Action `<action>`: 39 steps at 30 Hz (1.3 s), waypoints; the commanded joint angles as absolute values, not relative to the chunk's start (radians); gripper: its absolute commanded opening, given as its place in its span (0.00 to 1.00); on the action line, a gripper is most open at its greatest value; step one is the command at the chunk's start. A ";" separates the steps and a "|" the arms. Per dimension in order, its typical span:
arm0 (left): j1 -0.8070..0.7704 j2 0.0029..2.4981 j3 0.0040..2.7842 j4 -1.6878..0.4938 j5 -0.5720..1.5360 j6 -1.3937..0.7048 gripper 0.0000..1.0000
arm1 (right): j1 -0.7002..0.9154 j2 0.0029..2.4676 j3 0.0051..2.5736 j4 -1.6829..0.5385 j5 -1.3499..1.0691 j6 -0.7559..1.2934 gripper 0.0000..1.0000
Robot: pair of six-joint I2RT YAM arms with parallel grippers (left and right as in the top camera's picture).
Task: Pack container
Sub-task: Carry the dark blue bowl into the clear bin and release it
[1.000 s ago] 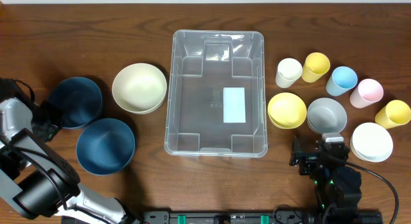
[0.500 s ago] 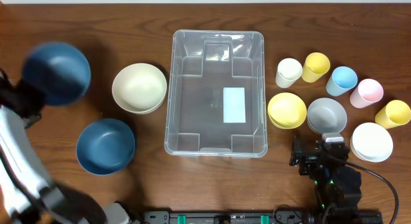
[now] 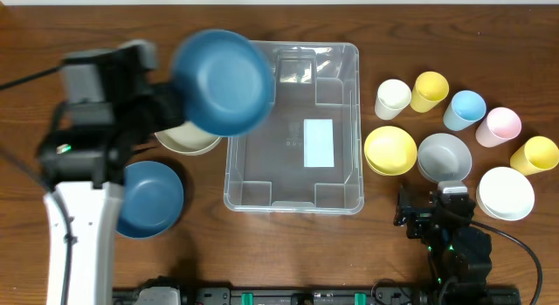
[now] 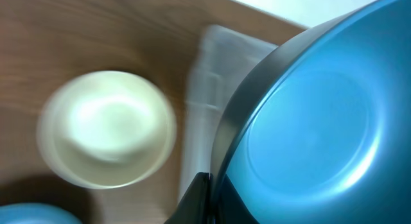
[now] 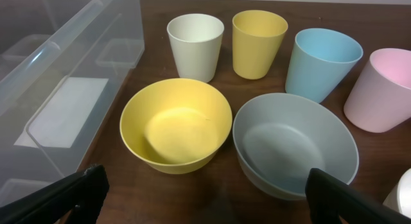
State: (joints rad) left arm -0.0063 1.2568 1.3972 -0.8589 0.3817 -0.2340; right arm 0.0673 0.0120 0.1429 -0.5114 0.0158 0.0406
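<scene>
Pinched at its rim by the closed left gripper, the round dark blue plastic bowl has been lifted from the far left and is now held over the far left corner of the big clear plastic container. The container is set in the middle of the brown wooden table. On the right, the right gripper is spread wide with nothing held, near a round yellow bowl and a round grey bowl.

Overhead looks straight down; both wrist views look close, each sharing the container.
</scene>
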 commanded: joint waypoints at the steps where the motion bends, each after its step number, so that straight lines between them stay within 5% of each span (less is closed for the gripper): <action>1: -0.121 1.328 1.401 -0.841 0.311 -0.218 0.06 | 0.059 0.006 0.140 -0.513 0.019 0.048 0.99; 15: -0.321 1.724 1.401 -0.598 0.268 -0.236 0.06 | 0.059 0.006 0.140 -0.512 0.019 0.048 0.99; 35: -0.392 1.907 1.401 -0.405 0.139 -0.237 0.06 | 0.059 0.006 0.140 -0.512 0.019 0.048 0.99; 37: -0.392 1.907 1.401 -0.396 0.137 -0.236 0.09 | 0.059 0.006 0.140 -0.513 0.019 0.048 0.99; 39: -0.392 1.906 1.401 -0.385 0.137 -0.237 0.22 | 0.059 0.006 0.140 -0.512 0.019 0.048 0.99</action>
